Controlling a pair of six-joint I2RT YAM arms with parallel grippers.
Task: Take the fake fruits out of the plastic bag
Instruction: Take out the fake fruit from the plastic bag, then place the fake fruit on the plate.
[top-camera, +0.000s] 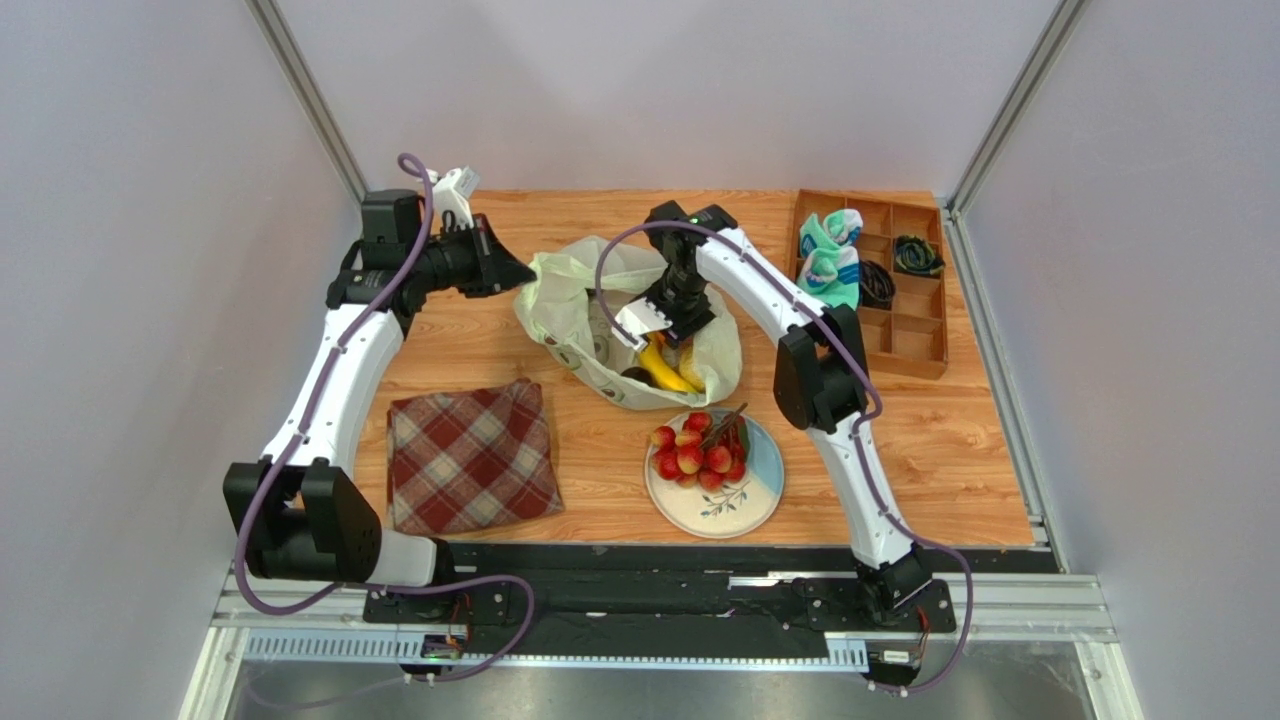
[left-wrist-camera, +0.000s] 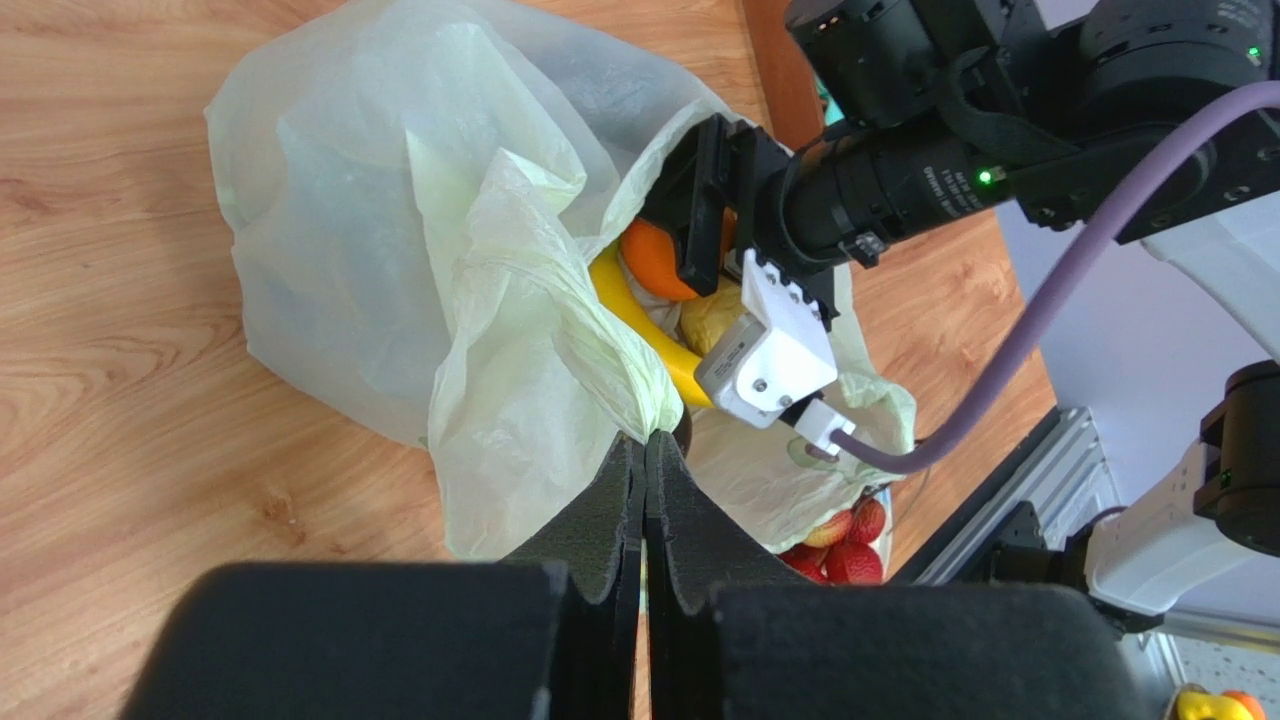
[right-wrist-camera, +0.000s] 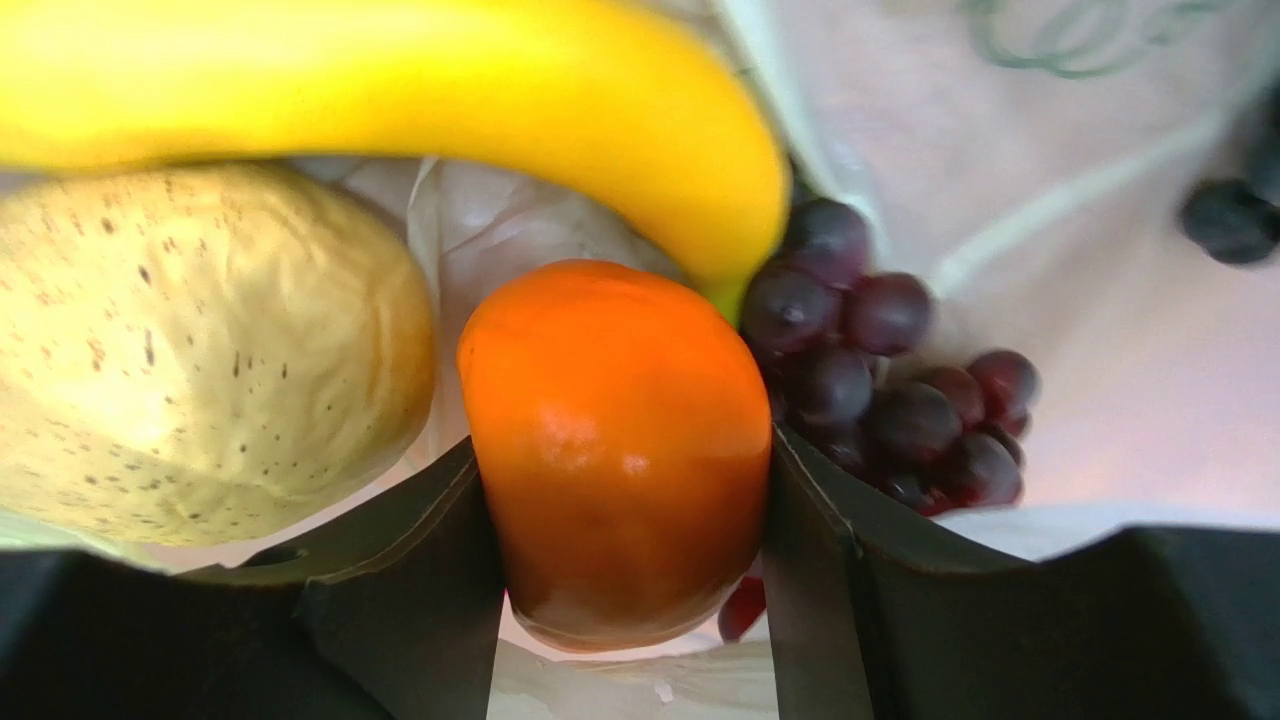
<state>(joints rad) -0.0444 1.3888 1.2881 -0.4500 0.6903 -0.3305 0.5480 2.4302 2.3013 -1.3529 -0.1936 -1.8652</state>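
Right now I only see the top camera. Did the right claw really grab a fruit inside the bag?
Observer: Yes. The right wrist view shows the right claw shut on the orange.
Operator: What's beside it?
Observer: In that view, a speckled pear sits left of it, dark purple grapes right, and the banana above.
Operator: Is the left claw holding the bag?
Observer: Yes, the left claw is shut on a fold of the plastic bag.
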